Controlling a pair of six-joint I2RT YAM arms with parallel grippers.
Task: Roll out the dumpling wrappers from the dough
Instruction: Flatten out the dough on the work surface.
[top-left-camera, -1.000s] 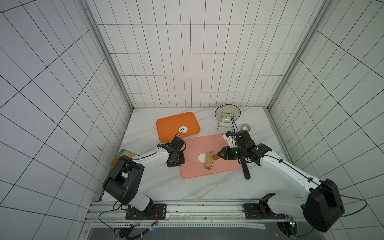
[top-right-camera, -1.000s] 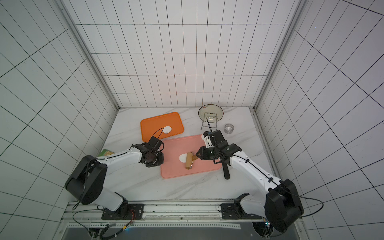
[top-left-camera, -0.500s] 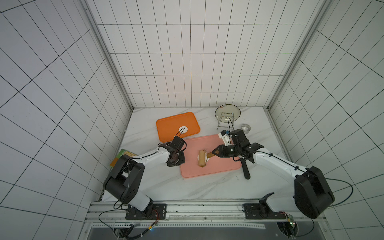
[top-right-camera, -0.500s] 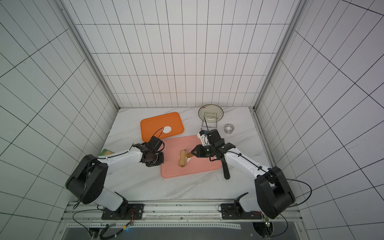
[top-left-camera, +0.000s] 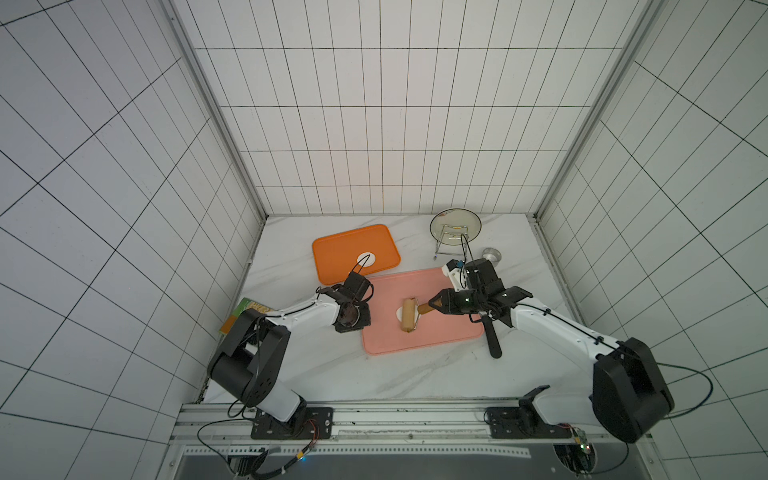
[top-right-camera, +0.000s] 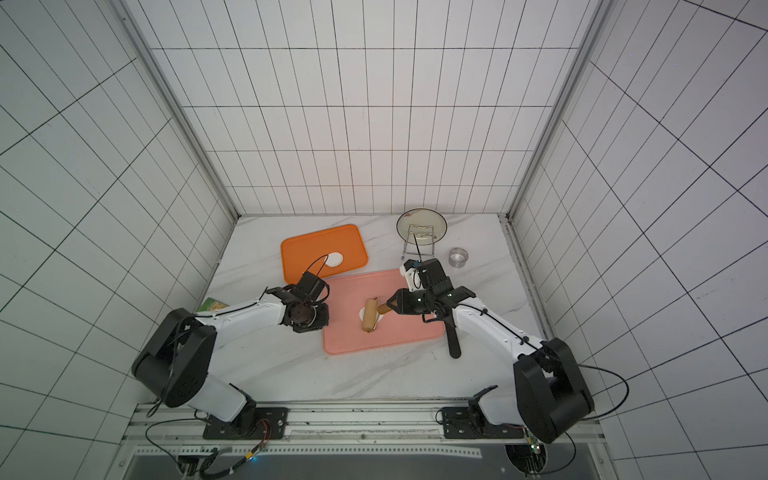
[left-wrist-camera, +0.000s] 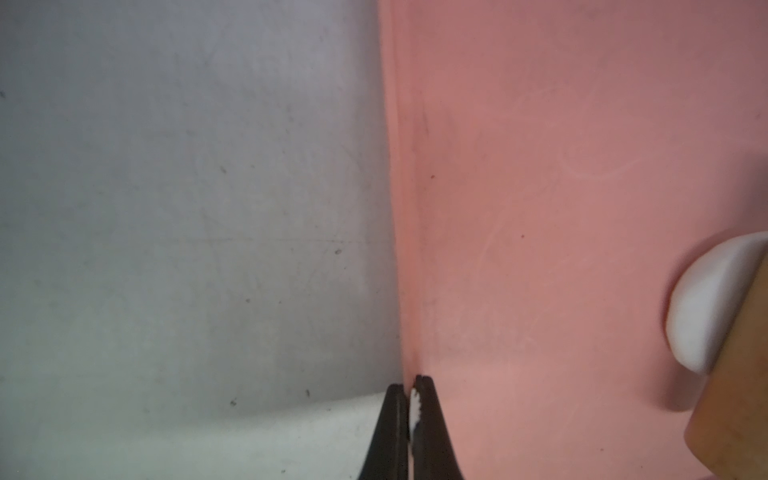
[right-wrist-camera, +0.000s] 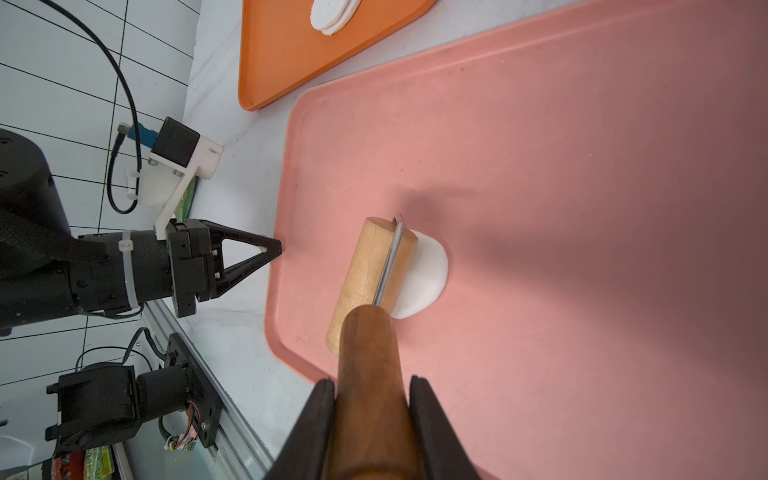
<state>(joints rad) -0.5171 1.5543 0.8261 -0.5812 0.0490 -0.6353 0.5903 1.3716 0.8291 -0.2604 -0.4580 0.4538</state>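
- The right fingers (top-left-camera: 437, 304) grip the handle of a small wooden roller (right-wrist-camera: 361, 270) lying on the soft white dough (right-wrist-camera: 428, 274).
- This dough sits on the flat pink tray (right-wrist-camera: 540, 208).
- The left fingers (right-wrist-camera: 272, 250) are closed at that tray's left rim.
- On the far orange tray (right-wrist-camera: 291, 54) lie thin round white wrappers (right-wrist-camera: 332, 14).

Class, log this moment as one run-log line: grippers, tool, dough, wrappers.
left gripper: shut, at pink tray edge | right gripper: shut on rolling pin | rolling pin: on dough | dumpling wrappers: on orange tray

White dough (right-wrist-camera: 428, 274), tan roller (right-wrist-camera: 374, 274), pink tray (right-wrist-camera: 582, 208), orange tray (right-wrist-camera: 291, 54), grey-veined white tabletop (top-left-camera: 415, 374).
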